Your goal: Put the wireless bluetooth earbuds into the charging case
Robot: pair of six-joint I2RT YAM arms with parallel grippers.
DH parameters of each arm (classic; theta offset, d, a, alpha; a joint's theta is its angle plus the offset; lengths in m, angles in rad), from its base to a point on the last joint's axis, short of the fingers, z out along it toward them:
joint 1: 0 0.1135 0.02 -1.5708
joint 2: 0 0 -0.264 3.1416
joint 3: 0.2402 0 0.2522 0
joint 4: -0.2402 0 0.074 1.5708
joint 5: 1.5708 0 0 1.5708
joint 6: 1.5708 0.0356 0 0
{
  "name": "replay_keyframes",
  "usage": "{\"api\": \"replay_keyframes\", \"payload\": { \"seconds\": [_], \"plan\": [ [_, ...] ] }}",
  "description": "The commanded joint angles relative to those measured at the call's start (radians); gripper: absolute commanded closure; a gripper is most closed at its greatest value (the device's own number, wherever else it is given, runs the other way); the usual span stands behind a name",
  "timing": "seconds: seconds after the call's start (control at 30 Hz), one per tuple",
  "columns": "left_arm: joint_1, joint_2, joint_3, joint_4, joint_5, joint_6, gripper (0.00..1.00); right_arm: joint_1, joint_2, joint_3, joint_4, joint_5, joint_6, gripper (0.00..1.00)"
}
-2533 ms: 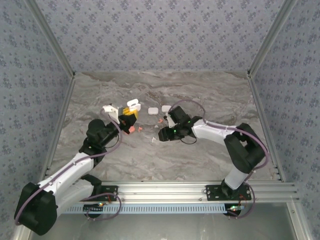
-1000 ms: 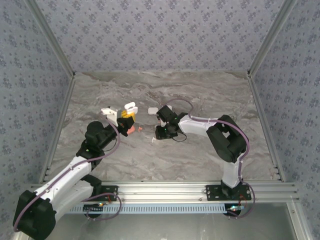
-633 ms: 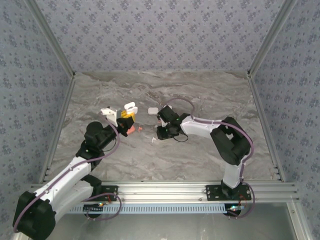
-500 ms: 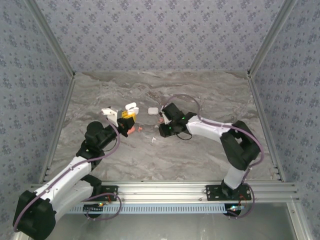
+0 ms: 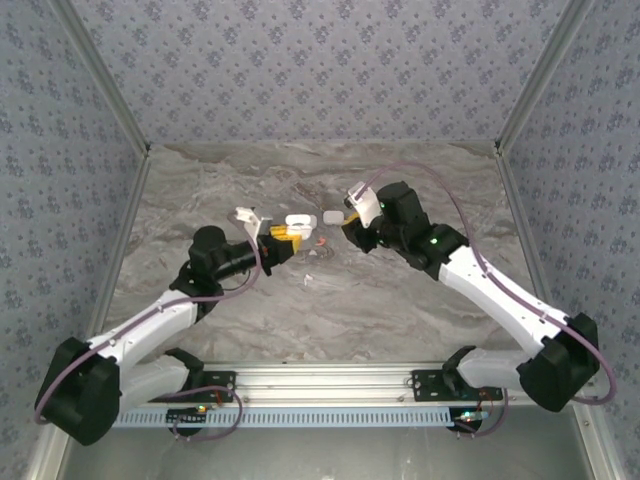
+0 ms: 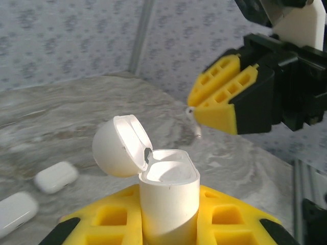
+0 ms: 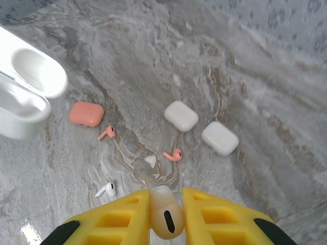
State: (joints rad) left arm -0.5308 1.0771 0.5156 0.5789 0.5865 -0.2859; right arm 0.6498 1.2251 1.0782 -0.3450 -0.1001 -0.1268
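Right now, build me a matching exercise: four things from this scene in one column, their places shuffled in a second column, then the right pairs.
1. open white plastic charging case
2. closed salmon-orange pebble-shaped case
3. white plastic earbud with a dark oval slot
4. closed white rounded case

A. pinched in the right tool
B. on the grey marble table, beside a small orange earbud
C. on the table, beside a second white case
D. clamped in the left tool

Pairs: 1-D, 2-B, 3-A, 4-C.
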Motion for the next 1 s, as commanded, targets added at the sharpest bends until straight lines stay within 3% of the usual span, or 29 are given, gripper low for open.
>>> {"api": "replay_keyframes", "payload": {
  "seconds": [0.0, 0.3, 0.97],
  "plan": [
    [-0.028, 0.033, 0.065, 0.047, 0.125, 0.014, 1.0, 0.017, -0.045, 0.025, -0.014, 0.002, -0.147, 0.77],
    [-0.068, 0.1, 0.116, 0.032, 0.173, 0.033, 1.0, 0.072, -0.105, 0.017, 0.04, 0.012, -0.225, 0.76],
    [-0.077, 0.107, 0.135, -0.002, 0.171, 0.055, 1.0, 0.126, -0.065, 0.023, 0.041, 0.02, -0.275, 0.76]
  ]
}}
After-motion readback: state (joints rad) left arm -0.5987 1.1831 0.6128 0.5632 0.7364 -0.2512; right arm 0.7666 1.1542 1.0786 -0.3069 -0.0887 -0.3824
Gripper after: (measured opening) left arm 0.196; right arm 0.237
